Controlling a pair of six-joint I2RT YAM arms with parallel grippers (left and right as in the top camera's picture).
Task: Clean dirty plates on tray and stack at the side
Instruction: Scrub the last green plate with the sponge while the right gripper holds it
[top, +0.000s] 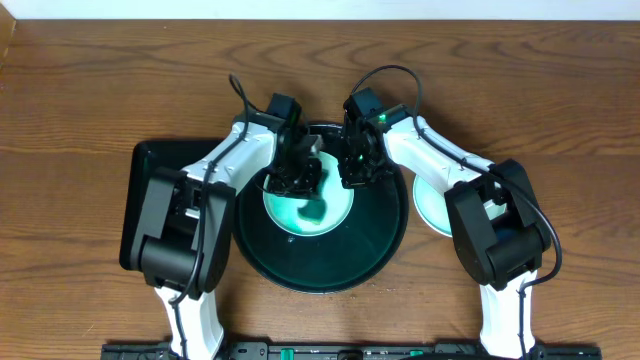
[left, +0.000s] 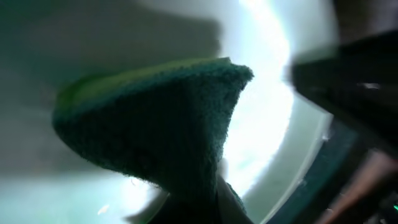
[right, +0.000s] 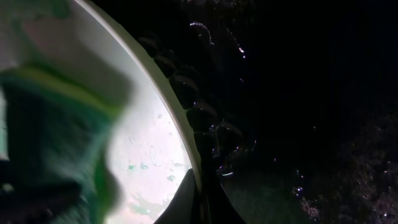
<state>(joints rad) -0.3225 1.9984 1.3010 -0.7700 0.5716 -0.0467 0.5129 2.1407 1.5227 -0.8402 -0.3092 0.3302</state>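
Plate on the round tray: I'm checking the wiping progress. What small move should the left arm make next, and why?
Probably drag the sponge over the green smear nearer the robot. The left fingers press the sponge onto the plate, the smear shows beside it, and the right fingers pinch the rim, steadying the plate.

The left arm (top: 238, 150) and the right arm (top: 432, 150) are clad in smooth, rounded white shells, which are joined by bulky black joint housings. A thin black left cable (top: 238, 92) is looped at one wrist, and a longer black right cable (top: 400, 72) is arched at the other. A boxy black camera is carried on each wrist, and a green light (top: 381, 119) is lit on the right one. The left claw (top: 296, 180) and the right claw (top: 356, 175) are black, with dark tapered fingers (right: 186, 199).
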